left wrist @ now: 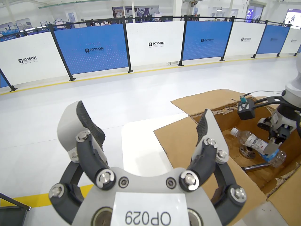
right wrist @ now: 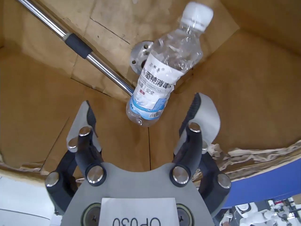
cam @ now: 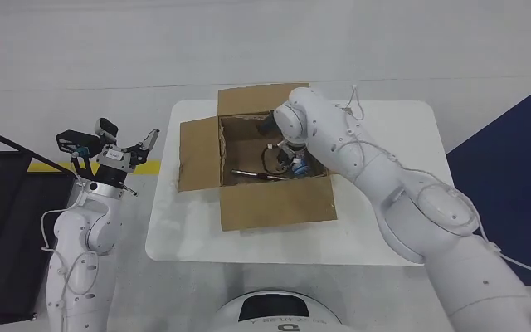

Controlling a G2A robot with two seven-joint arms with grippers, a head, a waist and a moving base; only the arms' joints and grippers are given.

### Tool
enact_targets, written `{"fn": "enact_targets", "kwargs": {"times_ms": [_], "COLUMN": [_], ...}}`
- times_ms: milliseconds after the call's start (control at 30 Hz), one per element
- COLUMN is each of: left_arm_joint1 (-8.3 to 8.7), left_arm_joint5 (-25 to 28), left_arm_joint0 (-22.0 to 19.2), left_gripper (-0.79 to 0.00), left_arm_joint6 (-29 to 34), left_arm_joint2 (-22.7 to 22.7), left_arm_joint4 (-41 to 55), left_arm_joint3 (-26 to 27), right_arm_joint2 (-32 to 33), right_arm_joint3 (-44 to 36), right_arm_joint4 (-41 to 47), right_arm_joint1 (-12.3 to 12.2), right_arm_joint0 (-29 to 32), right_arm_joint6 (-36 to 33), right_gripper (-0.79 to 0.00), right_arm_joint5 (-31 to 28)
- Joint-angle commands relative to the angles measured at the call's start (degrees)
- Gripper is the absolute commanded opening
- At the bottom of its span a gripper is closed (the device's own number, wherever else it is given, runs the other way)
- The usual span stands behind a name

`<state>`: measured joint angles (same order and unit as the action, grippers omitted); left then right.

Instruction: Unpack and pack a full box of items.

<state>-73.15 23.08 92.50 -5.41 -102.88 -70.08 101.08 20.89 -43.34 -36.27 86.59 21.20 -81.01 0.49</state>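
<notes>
An open cardboard box [cam: 278, 212] stands on the white table [cam: 382, 124]. On its floor lie a clear plastic bottle [right wrist: 164, 71] with a white cap, a metal rod [right wrist: 58, 30] with a black sleeve, and a round metal flange [right wrist: 138, 56] under the bottle. My right gripper [right wrist: 142, 104] is down inside the box, open, its fingers on either side of the bottle's base without pressing it. In the top view the right gripper [cam: 292, 162] is at the box's right inner side. My left gripper [left wrist: 143, 109] stands open and holds nothing, off the table's left edge [cam: 129, 133].
The box's flaps are folded outward, one flap [cam: 199, 153] lying over the table's left part. Torn cardboard lines the box's rim [right wrist: 258, 154]. Bare table surface lies right of the box and in front of it.
</notes>
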Motion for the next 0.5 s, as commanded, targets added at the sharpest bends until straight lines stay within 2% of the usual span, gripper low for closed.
{"fn": "enact_targets", "kwargs": {"times_ms": [0, 233, 467], "left_arm_joint1": [0.00, 0.00, 0.00], "left_arm_joint5": [0.0, 0.0, 0.0], "left_arm_joint0": [0.0, 0.0, 0.0], "left_gripper": [0.000, 0.000, 0.000], "left_arm_joint6": [0.0, 0.0, 0.0], "left_arm_joint2": [0.0, 0.0, 0.0], "left_arm_joint4": [0.0, 0.0, 0.0], "left_arm_joint3": [0.0, 0.0, 0.0], "right_arm_joint2": [1.2, 6.2, 7.4], "right_arm_joint3": [-2.7, -7.0, -7.5], "right_arm_joint4": [-0.6, 0.4, -0.8], "right_arm_joint1": [-1.5, -5.4, -6.2], "right_arm_joint0": [1.5, 5.6, 7.3], "right_arm_joint6": [-0.5, 0.0, 0.4], "right_gripper": [0.000, 0.000, -0.009], "right_arm_joint5": [1.3, -0.5, -0.2]}}
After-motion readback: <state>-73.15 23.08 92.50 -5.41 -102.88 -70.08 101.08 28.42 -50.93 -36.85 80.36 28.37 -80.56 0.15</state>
